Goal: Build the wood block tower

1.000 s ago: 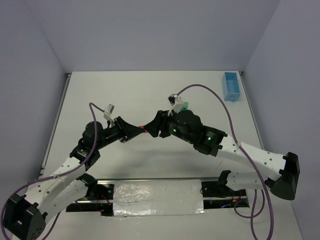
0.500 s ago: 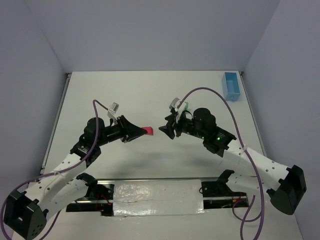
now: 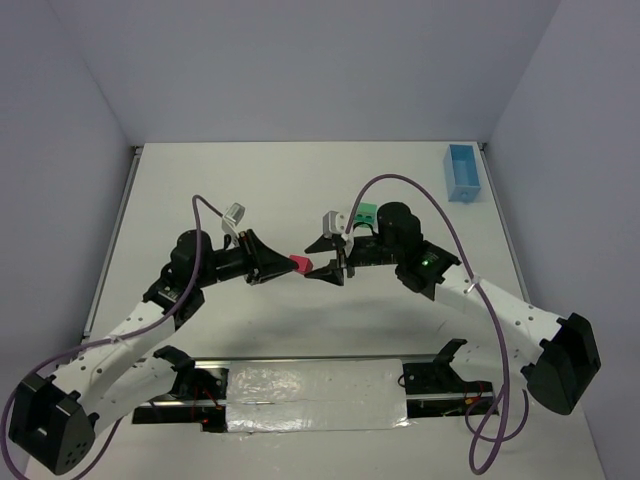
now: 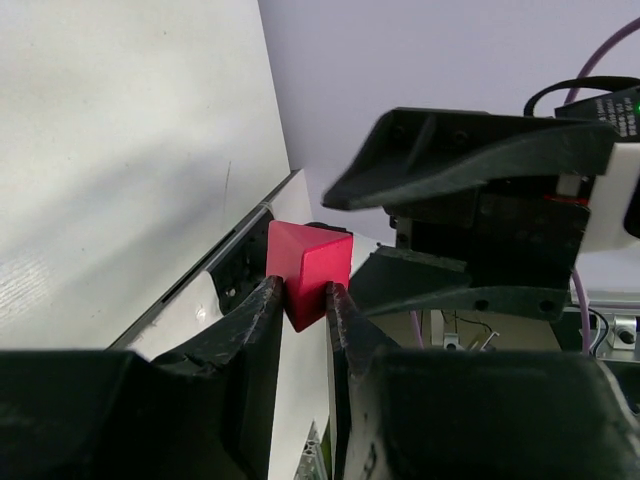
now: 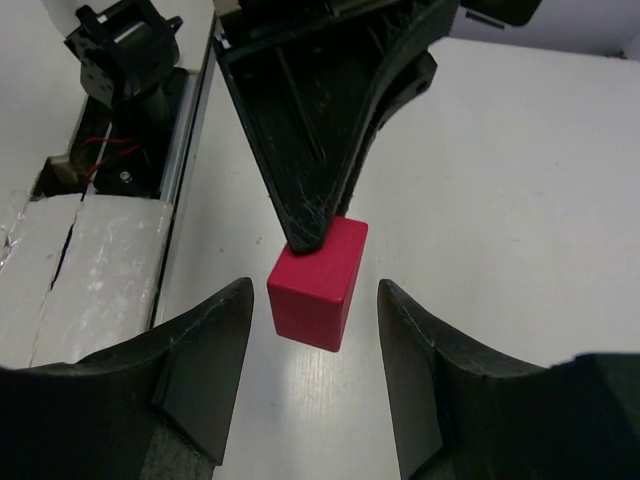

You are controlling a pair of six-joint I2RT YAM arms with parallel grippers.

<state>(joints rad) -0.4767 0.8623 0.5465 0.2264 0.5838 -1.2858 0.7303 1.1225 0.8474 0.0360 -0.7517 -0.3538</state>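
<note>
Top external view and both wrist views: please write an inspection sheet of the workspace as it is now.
Surface: white table, flat.
Job's things: red block held between the two arms; green block on the table, partly hidden behind the right arm.
Clutter: light blue tray at the far right corner.
Grippers: left gripper shut on the red block; right gripper open, a finger at each side of it, not touching.
Cables: purple cable looping above each arm, clear of the blocks.
Surroundings: plain grey walls; shiny wrapped strip at the near edge.

Wedge block (image 3: pixel 299 264) between left hand (image 3: pixel 286 263) and right hand (image 3: pixel 320 258) over the table (image 3: pixel 250 180); tray (image 3: pixel 463 173) at far right corner
</note>
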